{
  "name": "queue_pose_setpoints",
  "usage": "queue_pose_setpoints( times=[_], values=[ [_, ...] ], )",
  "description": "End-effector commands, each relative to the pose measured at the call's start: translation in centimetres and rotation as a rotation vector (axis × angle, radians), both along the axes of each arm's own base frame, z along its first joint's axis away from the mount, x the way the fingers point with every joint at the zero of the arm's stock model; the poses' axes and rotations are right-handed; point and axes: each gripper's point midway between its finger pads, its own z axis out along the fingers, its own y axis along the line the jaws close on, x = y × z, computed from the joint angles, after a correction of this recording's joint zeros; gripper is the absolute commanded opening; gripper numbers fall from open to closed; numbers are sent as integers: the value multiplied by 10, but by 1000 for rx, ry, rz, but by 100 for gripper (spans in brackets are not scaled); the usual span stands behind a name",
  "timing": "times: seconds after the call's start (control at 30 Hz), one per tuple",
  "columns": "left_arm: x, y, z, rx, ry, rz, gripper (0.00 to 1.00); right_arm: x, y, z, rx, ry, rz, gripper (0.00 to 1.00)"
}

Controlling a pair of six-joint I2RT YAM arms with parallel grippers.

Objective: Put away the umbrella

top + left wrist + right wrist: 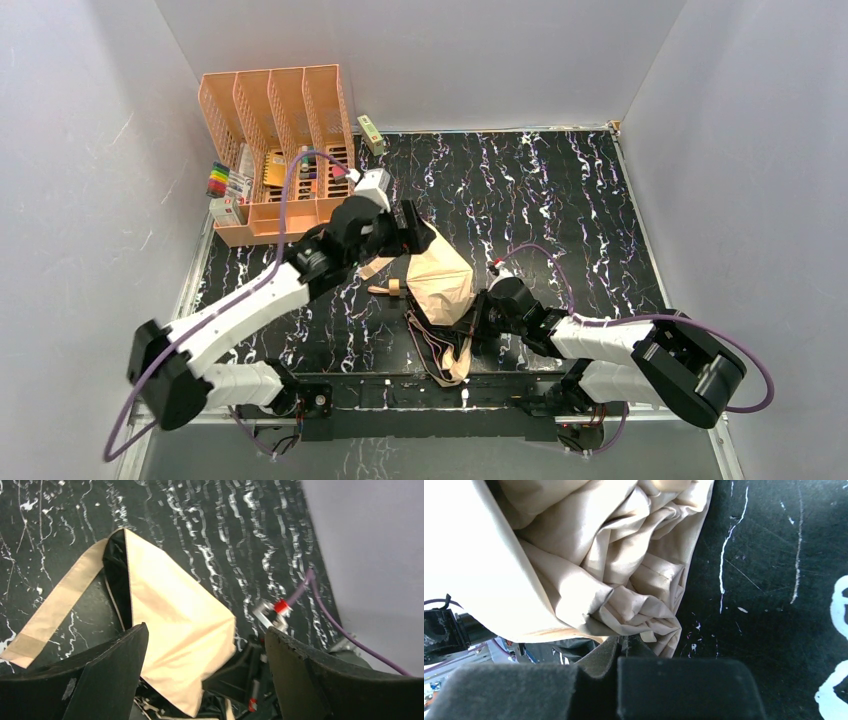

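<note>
The umbrella (442, 283) lies half collapsed in the middle of the black marbled table, pale peach-tan fabric bunched, dark ribs trailing toward the near edge, small tan handle (394, 288) at its left. My left gripper (416, 236) is open high above its far end; in the left wrist view the fabric (175, 615) lies between and below the spread fingers (112, 672), and the strap (57, 607) runs off to the left. My right gripper (470, 325) is shut on a fold of the umbrella fabric (634, 587) at its near right side, with the jaws pressed together.
A peach-orange slotted desk organizer (275, 110) stands at the back left, with markers (220, 180) beside it and a small green box (371, 133) to its right. Grey walls enclose the table. The right arm's purple cable (325, 610) runs near the umbrella.
</note>
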Motion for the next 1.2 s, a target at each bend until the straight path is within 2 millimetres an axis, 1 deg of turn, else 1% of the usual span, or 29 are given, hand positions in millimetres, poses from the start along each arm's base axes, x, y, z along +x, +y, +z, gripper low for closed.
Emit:
queue_pose_setpoints(
  times=[0.0, 0.13, 0.2, 0.23, 0.37, 0.4, 0.53, 0.57, 0.63, 0.8, 0.9, 1.0, 1.1, 1.17],
  values=[
    [18, -10, -27, 30, 132, -106, 87, -13, -34, -38, -189, 55, -8, 0],
    [51, -10, -52, -4, 226, -93, 97, -14, -30, -35, -172, 58, 8, 0],
    [65, -12, -61, -18, 249, -93, 98, -14, -29, -34, -167, 56, 10, 0],
    [71, -15, -62, -31, 248, -103, 98, -14, -28, -33, -165, 54, 12, 0],
    [85, -28, -69, -59, 274, -151, 98, -15, -28, -33, -162, 56, 16, 0],
    [88, -30, -76, -55, 289, -156, 98, -15, -28, -33, -161, 55, 17, 0],
    [90, -37, -86, -64, 322, -188, 98, -15, -28, -31, -156, 54, 16, 0],
    [93, -42, -83, -83, 308, -206, 97, -15, -27, -31, -154, 53, 15, 0],
    [91, -48, -83, -104, 313, -241, 96, -14, -27, -30, -154, 52, 13, 0],
    [90, -55, -85, -125, 322, -281, 93, -15, -28, -31, -153, 52, 13, 0],
    [89, -58, -74, -151, 294, -310, 90, -15, -28, -30, -152, 52, 13, 0],
    [87, -60, -58, -173, 252, -335, 86, -15, -29, -31, -151, 54, 11, 0],
    [85, -62, -43, -195, 212, -362, 80, -16, -29, -31, -152, 55, 11, 0],
    [82, -64, -37, -211, 197, -387, 74, -16, -29, -32, -152, 57, 11, 0]
  ],
)
